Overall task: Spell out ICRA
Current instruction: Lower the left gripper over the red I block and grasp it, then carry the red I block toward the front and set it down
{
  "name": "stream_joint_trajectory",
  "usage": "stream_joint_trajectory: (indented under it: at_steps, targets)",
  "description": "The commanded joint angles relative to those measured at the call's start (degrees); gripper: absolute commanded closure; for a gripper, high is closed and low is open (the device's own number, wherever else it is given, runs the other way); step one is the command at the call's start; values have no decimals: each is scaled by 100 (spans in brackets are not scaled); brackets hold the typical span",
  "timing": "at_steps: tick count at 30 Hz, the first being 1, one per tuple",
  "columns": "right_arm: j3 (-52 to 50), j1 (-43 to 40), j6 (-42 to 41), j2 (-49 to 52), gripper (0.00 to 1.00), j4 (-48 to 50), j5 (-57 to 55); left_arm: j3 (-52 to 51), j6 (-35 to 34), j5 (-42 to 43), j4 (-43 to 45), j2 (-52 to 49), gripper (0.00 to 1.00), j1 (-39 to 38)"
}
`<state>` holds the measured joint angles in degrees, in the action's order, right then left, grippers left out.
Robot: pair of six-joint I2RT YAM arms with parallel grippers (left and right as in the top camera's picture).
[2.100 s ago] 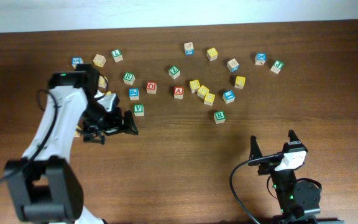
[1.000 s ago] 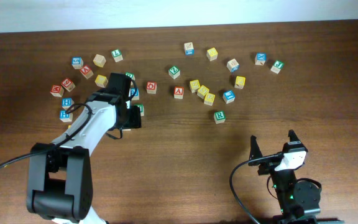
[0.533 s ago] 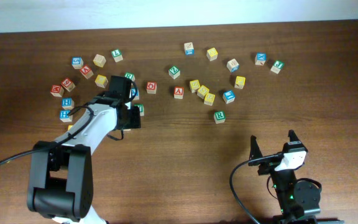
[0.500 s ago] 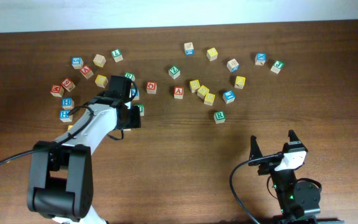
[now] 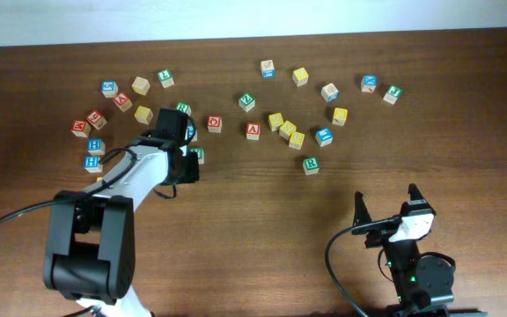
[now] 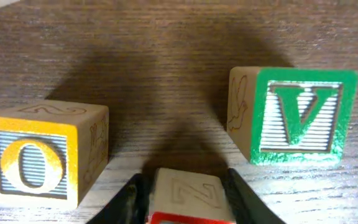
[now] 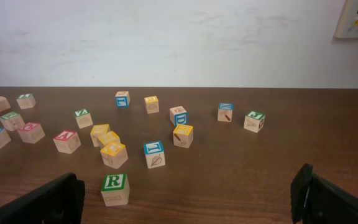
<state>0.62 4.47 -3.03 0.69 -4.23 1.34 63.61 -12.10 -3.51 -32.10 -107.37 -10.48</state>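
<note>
Left gripper sits low at the table, its two fingers pressed against either side of a small red-edged cube. The jaws are clamped on it. Only the cube's top and a strip of red border show in the left wrist view, so the letter on its red face cannot be read; a faint carved mark on top looks like an N. Just beyond it on the table stand two more cubes, well apart from each other: an O cube with a yellow-orange face to the left and a green V cube to the right, both upright.

From overhead, the left arm reaches into the left part of the scattered cubes, its gripper just beside the V cube.

Right gripper is parked near the front right of the table with its fingers spread wide and nothing between them.

R cube, green-lettered, stands alone nearest the front of the scatter. A cube, red-lettered, lies to its upper left. Beside it is a cluster of yellow cubes. Which of them carries the C cannot be made out, but the I cube, blue-lettered, stands just to their right
</note>
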Motion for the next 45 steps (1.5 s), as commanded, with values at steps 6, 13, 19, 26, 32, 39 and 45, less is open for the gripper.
stream_joint_trajectory:
  at_steps: [6,13,19,26,32,39,45]
  targets:
    - [-31,-42,-42,-28,2,-31,-48,179,13,-15,-35,-125,80,13]
    - [-31,-42,-42,-28,2,-31,-48,944,13,807,-1056,-15,77,13]
    - [-31,-42,-42,-28,2,-31,-48,1593,11,1333,-2028,719,80,13]
    - [-31,-42,-42,-28,1,-31,-48,1744,-271,1941,-3331,2490,86,-74]
    - [-31,-42,-42,-28,2,-31,-48,1134,-1080,1862,-3969,2726,85,-1047]
    - [-31,-42,-42,-28,2,-31,-48,-660,-2201,962,-1585,2653,91,-2006]
    - [-31,-42,-42,-28,2,-31,-48,-1351,-2352,-212,-656,2221,92,-2238]
